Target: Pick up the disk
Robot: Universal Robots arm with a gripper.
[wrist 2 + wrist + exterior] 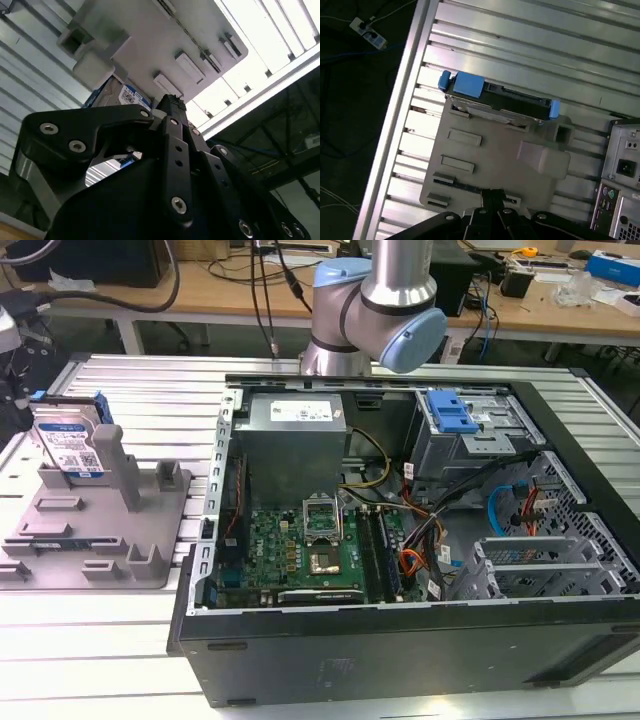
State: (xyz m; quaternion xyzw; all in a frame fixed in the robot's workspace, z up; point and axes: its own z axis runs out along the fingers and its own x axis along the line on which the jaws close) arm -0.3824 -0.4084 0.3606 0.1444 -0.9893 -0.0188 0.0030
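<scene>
Exterior view has the disk (70, 445) standing on edge at one end of the grey fixture (100, 540), on that view's left, beside the open computer case (400, 660). I can't read the print on its white-and-blue label. In the first wrist view my claw (492, 196) hangs over the fixture, closed on nothing, apart from the disk.

disk (66, 443) partly hidden by fixture post (118, 466), arm (385, 302) cropped above
</scene>
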